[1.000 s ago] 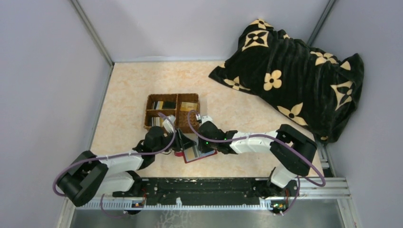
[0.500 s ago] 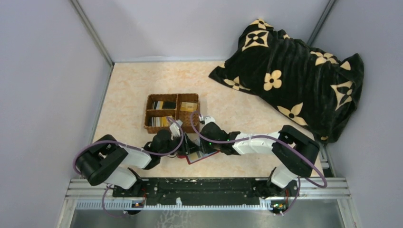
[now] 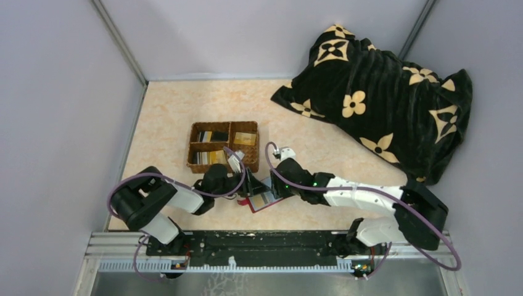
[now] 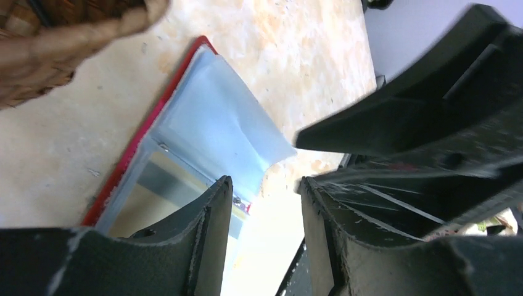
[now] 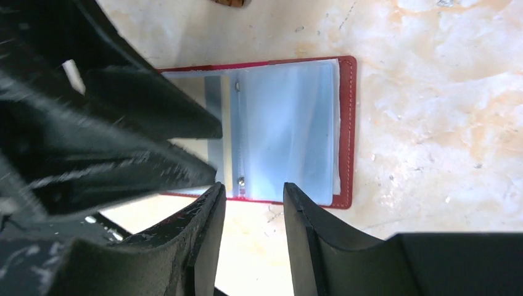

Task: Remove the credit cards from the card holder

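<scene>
Fingers (image 4: 206, 234) of L gripper (image 4: 265, 194) parted, nothing between; R gripper (image 5: 253, 194) same. Both arms low, elbows out, wrists converging over open card holder (image 5: 290, 129).

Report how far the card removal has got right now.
Done: several credit cards lie in the compartments of the wicker basket. In hand: the red card holder lies open on the table, with the left fingers and right fingers apart close to it, gripping nothing. Left: at least one card shows tucked inside it, yet to be pulled out.
</scene>
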Robot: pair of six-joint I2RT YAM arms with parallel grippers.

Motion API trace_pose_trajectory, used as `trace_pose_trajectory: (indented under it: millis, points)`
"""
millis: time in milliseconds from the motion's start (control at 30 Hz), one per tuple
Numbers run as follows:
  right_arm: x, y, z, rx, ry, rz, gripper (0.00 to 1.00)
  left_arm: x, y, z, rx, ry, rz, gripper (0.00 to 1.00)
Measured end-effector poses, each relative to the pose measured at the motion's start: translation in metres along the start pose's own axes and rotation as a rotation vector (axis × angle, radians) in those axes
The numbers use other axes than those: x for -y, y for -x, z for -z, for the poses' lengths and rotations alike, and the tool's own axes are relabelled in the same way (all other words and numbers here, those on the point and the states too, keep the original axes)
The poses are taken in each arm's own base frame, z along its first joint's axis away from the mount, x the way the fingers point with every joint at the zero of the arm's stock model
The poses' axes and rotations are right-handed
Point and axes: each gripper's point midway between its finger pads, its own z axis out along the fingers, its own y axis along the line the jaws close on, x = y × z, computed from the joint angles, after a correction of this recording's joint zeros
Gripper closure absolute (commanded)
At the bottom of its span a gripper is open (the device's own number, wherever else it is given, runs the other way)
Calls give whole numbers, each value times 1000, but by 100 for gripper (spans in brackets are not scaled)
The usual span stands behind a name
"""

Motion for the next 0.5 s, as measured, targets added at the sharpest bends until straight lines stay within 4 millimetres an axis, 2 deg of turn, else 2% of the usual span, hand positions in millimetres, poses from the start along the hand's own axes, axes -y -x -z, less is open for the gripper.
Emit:
trace_pose_trajectory:
  millis: [233,400,500]
  points:
    - [-8,22,33,89,51,-12,55,-3,8,-3,36,17,0,44]
    - [-10,20,32,73,35,18,44,12,25,14,121,2,-37,42]
    - [-17,17,25,47,29,48,39,21,44,29,204,26,-70,40]
